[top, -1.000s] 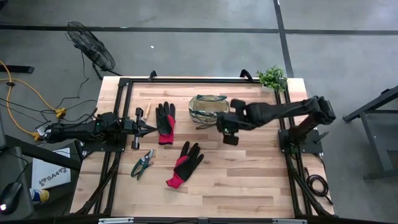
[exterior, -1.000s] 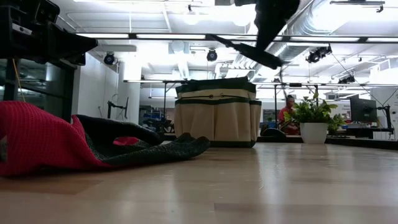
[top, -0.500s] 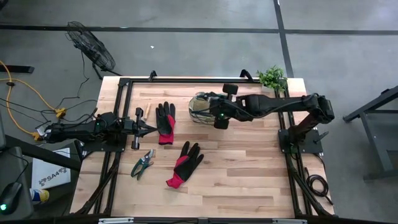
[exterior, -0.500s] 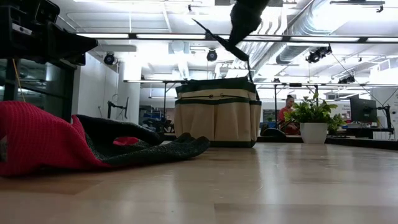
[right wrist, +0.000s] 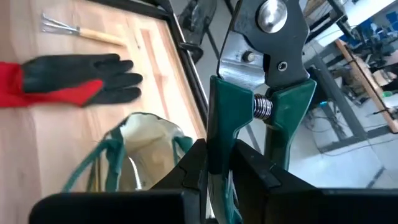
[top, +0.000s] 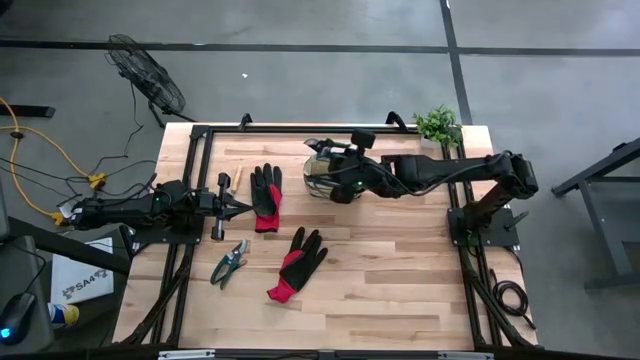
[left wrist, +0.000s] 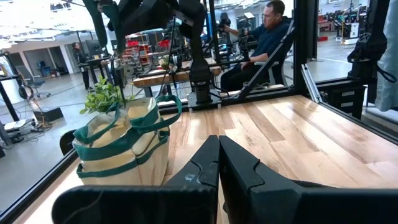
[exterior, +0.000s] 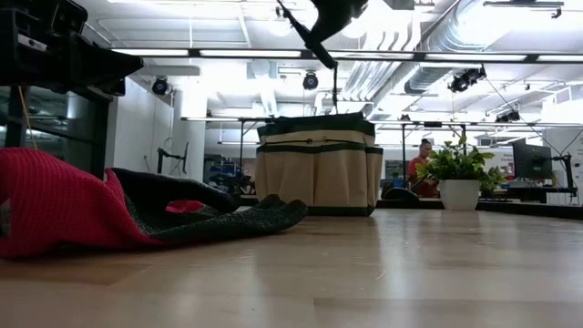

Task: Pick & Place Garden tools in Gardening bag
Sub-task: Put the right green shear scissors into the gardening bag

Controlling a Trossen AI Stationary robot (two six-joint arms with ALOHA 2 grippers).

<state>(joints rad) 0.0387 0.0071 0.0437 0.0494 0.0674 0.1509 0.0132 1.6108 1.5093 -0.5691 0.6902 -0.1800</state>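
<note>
While above bag (top: 322, 172), pruner (right wrist: 261, 81) in right gripper (right wrist: 217, 168)

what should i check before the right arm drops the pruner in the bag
1. Right gripper shut on pruner: ok.
2. Gripper above the bag: ok in the high view.
3. Bag upright, mouth open: ok.
4. Pruner blades clear of the bag's loop handles: cannot tell.
5. Left gripper shut, parked at the table's left, out of the way: ok.
6. Remaining tools clear of the bag: gloves and second pruner lie apart from it: ok.
</note>
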